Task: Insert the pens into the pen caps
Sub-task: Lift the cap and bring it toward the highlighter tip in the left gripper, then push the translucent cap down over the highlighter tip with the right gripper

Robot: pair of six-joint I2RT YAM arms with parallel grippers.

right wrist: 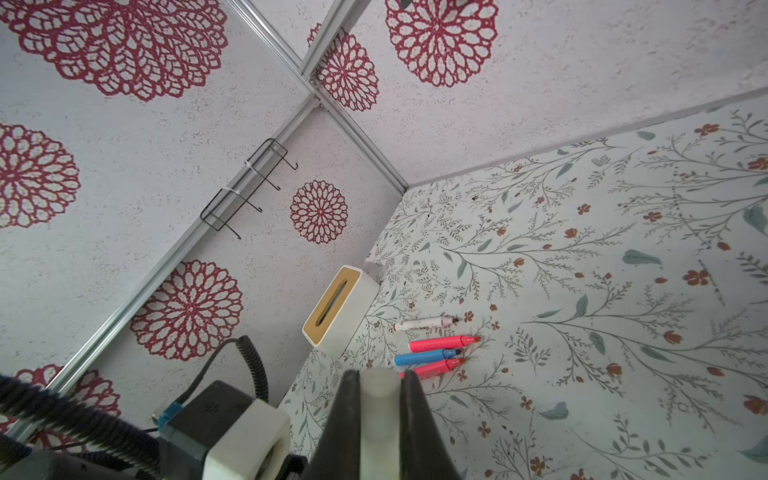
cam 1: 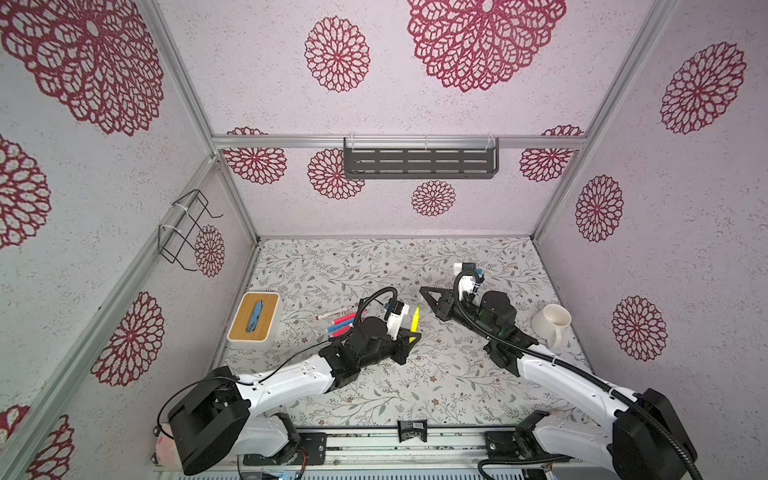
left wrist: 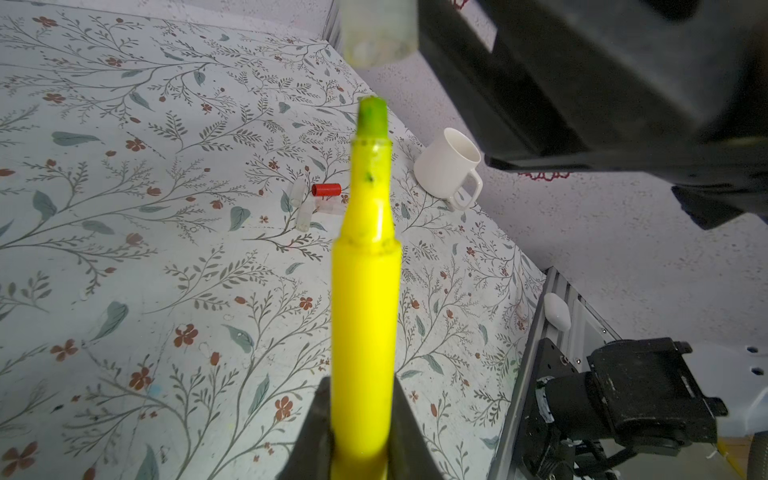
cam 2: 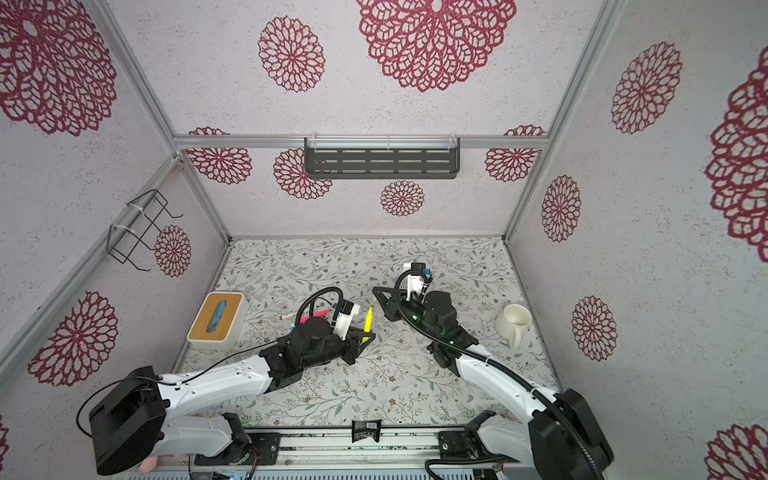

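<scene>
1. Top views: a floral table (cam 1: 415,386) inside a walled booth. Two robot arms reach in from the 6 o'clock edge.
2. The left gripper (left wrist: 360,386) is clamped tight on a yellow pen (left wrist: 365,311), holding the rear of the barrel. The pen is raised off the table, approx. at its centre.
3. In a top view the yellow pen (cam 1: 414,321) points to approx. 12 o'clock. Its greenish tip (left wrist: 372,118) is bare, no cap on it.
4. The right gripper (right wrist: 380,376) pinches a clear cap (right wrist: 378,415) btwn its fingers. It comes across from the 3 o'clock side and sits at 12 o'clock of the pen's tip.
5. Left wrist view: the clear cap (left wrist: 378,33) hangs just beyond the tip, roughly in line w/ it. A gap separates them, no contact.
6. Four more pens lie side by side on the table at 9 o'clock of the yellow pen, tips bare: a white pen (right wrist: 424,323), a pink pen (right wrist: 442,343), a blue pen (right wrist: 428,356) and a second pink pen (right wrist: 436,368), partly hidden by the left gripper.
7. Loose caps lie clustered on the table, toward the mug (left wrist: 446,166): a red cap (left wrist: 326,190) and loose clear caps (left wrist: 305,216) just beside it.
8. The white mug stands upright at the 3 o'clock edge, handle toward 6 o'clock.
9. A tissue box (cam 1: 254,316) w/ a wooden lid sits at the 9 o'clock edge.
</scene>
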